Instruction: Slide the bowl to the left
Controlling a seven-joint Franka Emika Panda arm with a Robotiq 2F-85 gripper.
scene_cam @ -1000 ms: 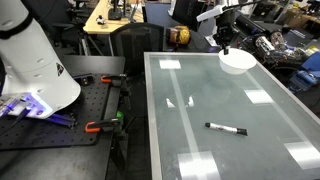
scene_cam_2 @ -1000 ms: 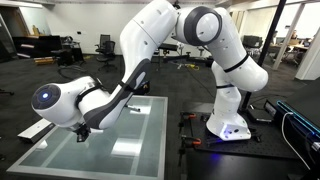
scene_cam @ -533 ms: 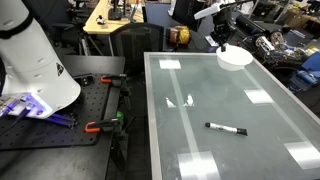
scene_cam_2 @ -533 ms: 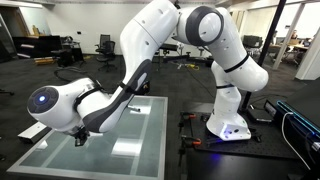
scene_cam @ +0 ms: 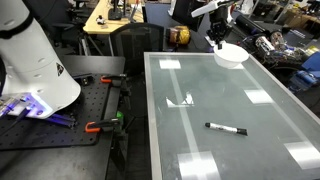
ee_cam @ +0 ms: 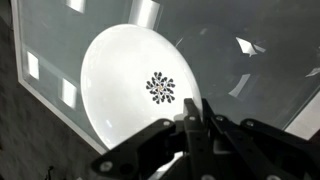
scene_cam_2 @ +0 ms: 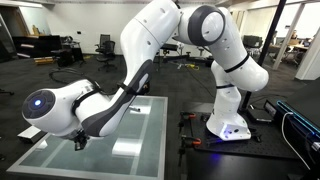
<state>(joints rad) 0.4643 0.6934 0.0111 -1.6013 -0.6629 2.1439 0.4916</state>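
Observation:
The white round bowl (scene_cam: 232, 55) is held above the far end of the glass table (scene_cam: 200, 95), near its far edge. In the wrist view the bowl (ee_cam: 120, 90) has a small dark flower mark at its centre and is close to the table's corner. My gripper (scene_cam: 214, 45) is at the bowl's rim, seen in the wrist view (ee_cam: 196, 112) with the jaws closed together over the rim. In an exterior view the gripper (scene_cam_2: 78, 143) hangs low over the table end; the bowl is hidden there by the arm.
A black marker (scene_cam: 226, 129) lies on the near right part of the table. The robot base (scene_cam: 30, 60) stands on a black plate at left with orange clamps (scene_cam: 98, 126). Office desks and clutter stand behind the table's far edge.
The gripper and the bowl have moved together a little to the left and toward the table's far edge. The marker has not moved.

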